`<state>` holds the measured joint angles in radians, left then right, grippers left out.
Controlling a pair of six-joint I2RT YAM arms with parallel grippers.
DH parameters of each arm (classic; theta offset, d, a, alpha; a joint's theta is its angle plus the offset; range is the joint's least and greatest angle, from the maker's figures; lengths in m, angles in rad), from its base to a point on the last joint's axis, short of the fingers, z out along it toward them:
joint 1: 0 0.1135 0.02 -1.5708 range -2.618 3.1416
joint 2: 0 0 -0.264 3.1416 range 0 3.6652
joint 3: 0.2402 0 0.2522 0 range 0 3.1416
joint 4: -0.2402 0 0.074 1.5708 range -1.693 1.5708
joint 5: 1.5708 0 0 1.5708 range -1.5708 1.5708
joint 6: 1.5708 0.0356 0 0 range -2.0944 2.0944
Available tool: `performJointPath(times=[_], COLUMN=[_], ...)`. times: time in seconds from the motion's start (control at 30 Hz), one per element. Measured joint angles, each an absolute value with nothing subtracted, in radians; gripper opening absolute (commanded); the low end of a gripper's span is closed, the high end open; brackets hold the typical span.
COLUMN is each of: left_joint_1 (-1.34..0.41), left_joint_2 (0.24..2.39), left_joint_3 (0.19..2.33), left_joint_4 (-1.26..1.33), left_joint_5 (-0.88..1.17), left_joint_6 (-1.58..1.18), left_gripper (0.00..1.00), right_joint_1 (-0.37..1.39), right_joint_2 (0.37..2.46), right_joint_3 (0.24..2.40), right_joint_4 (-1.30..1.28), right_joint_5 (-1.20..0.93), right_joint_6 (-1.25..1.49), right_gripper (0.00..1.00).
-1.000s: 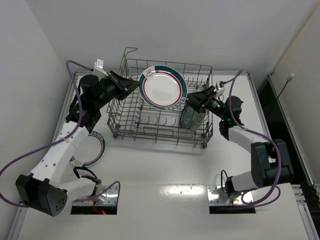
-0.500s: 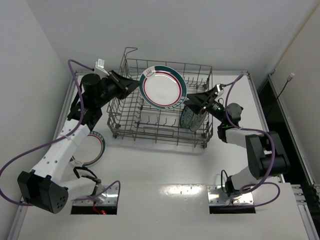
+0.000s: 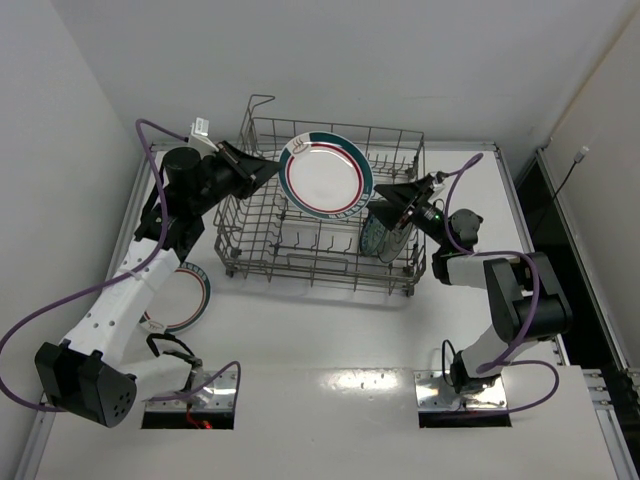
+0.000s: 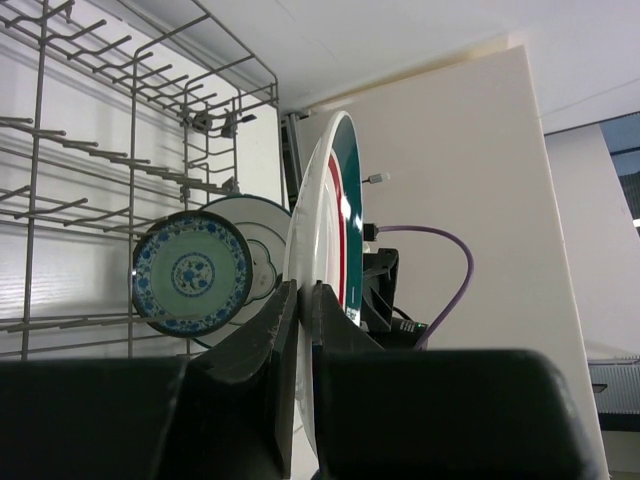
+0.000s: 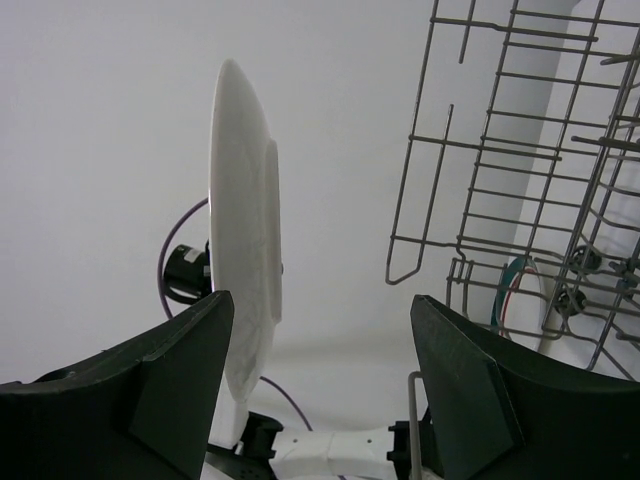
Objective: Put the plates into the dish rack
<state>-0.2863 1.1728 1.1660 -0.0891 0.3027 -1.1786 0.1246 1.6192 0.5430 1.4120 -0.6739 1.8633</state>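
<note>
White tabletop [image 3: 330,330]; banded plate [image 3: 325,178] on edge, L hand [image 3: 272,172].

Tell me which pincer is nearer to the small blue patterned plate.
Right. The right pincer is open, close by the small blue patterned plate; the left pincer is across the dish rack, shut on the large green-rimmed plate.

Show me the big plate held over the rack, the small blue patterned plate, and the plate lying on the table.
big plate [image 3: 325,178], top view, its white centre.
small blue patterned plate [image 4: 192,272], left wrist view, its middle medallion.
plate on the table [image 3: 190,300], top view, its uncovered right part.
</note>
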Motion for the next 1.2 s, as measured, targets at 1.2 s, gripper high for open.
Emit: performJointPath(times=[1.2], left_joint_1=[-0.279], left_joint_2=[1.173], left_joint_3=[1.155], left_joint_4=[-0.081], left_joint_5=[0.303], left_joint_6=[-1.182], left_gripper=[0.0], right_joint_1=[0.038], right_joint_2=[1.204], right_joint_3=[0.711], right_joint_4=[0.873], right_joint_5=[-0.666], right_joint_6=[1.501], right_gripper=[0.74])
